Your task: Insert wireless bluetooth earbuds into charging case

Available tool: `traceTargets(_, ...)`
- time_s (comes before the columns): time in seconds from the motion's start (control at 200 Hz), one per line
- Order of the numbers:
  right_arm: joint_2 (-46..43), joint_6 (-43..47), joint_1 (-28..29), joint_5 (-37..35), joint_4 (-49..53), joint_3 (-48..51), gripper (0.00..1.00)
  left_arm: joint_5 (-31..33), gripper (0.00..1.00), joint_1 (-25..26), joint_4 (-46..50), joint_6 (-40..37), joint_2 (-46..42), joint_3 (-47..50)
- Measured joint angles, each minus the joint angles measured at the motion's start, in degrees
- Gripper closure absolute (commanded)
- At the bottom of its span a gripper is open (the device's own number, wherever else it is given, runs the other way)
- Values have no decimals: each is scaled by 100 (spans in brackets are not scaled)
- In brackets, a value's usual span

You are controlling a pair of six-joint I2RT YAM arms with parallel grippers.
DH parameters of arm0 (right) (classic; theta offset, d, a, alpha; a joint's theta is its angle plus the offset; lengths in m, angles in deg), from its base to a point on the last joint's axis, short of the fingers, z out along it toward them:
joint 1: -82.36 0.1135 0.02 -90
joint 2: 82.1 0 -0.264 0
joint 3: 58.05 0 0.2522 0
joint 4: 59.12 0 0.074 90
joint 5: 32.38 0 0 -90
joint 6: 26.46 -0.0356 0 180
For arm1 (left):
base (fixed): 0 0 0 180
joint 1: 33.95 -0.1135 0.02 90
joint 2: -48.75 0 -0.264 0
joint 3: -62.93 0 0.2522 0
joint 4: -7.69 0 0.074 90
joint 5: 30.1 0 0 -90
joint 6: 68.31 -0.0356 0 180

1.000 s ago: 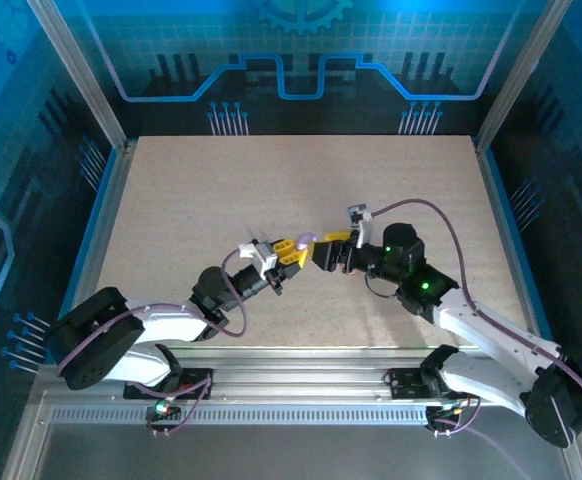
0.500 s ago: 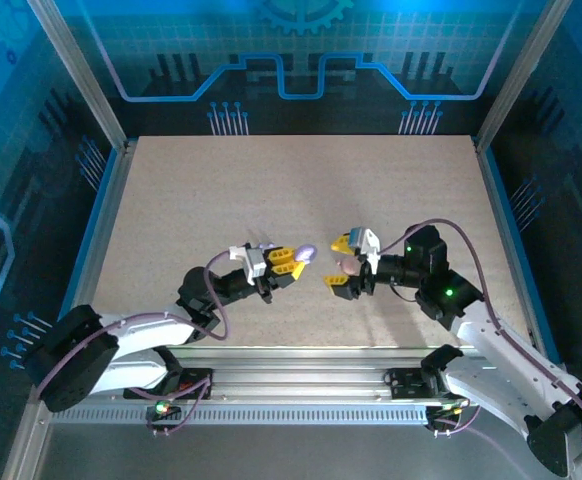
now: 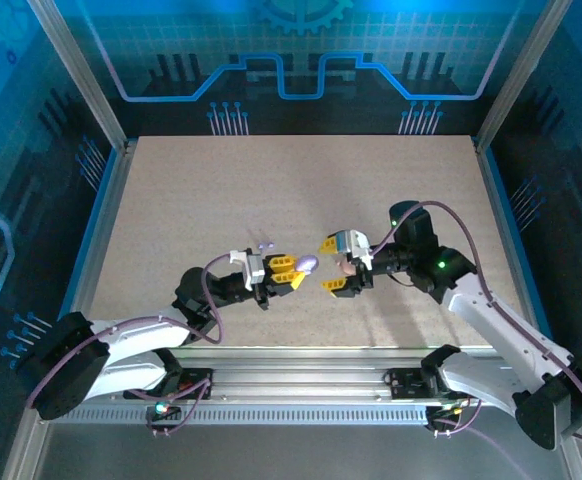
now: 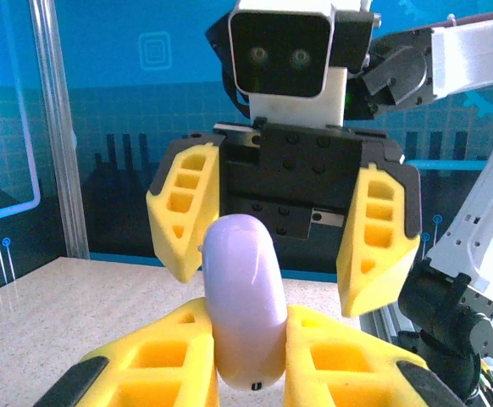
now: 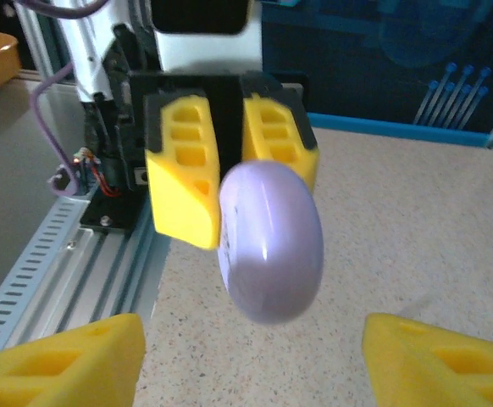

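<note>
My left gripper (image 3: 301, 268) is shut on a round lavender charging case (image 3: 308, 263), held on edge above the table. In the left wrist view the case (image 4: 242, 305) stands pinched between the yellow fingers (image 4: 166, 356), closed as far as I can see. My right gripper (image 3: 331, 264) faces it from the right, open, with a small gap between its fingertips and the case. In the right wrist view the case (image 5: 270, 242) hangs ahead of the wide-apart right fingers (image 5: 77, 360), with nothing between them. The earbuds lie on the table behind the left gripper.
The speckled beige table (image 3: 271, 190) stretches behind both grippers. An aluminium rail (image 3: 301, 385) runs along the near edge by the arm bases. Blue frame walls (image 3: 106, 190) close in the left, right and back sides.
The two grippers were together a second ago; they have drawn apart. The right gripper swung round to face the case and its jaws narrowed a little. The left keeps the case.
</note>
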Motion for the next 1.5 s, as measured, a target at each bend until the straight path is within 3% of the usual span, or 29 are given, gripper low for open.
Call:
traceTargets(0.3, 658, 459, 0, 645, 675, -658, 46, -35, 81, 2, -2, 2, 0, 13)
traceTargets(0.72, 933, 793, -24, 833, 1191, -944, 82, -258, 80, 2, -2, 0, 0, 13)
traceTargets(0.84, 933, 815, -33, 809, 1244, -949, 83, -262, 67, 2, 9, -11, 0, 17)
traceTargets(0.95, 907, 815, -33, 621, 1298, -951, 84, -195, 44, 2, 50, -20, 0, 17)
traceTargets(1.026, 831, 811, -31, 358, 1351, -951, 84, -127, 39, 2, 186, -114, -28, 17)
traceTargets(1.226, 361, 769, 2, -557, 1412, -944, 85, 15, 35, 0, 1196, -697, -415, 13)
traceTargets(1.501, 94, 1084, 313, -1449, 1620, -791, 87, 164, 34, 2, 3554, -1705, -1139, -332)
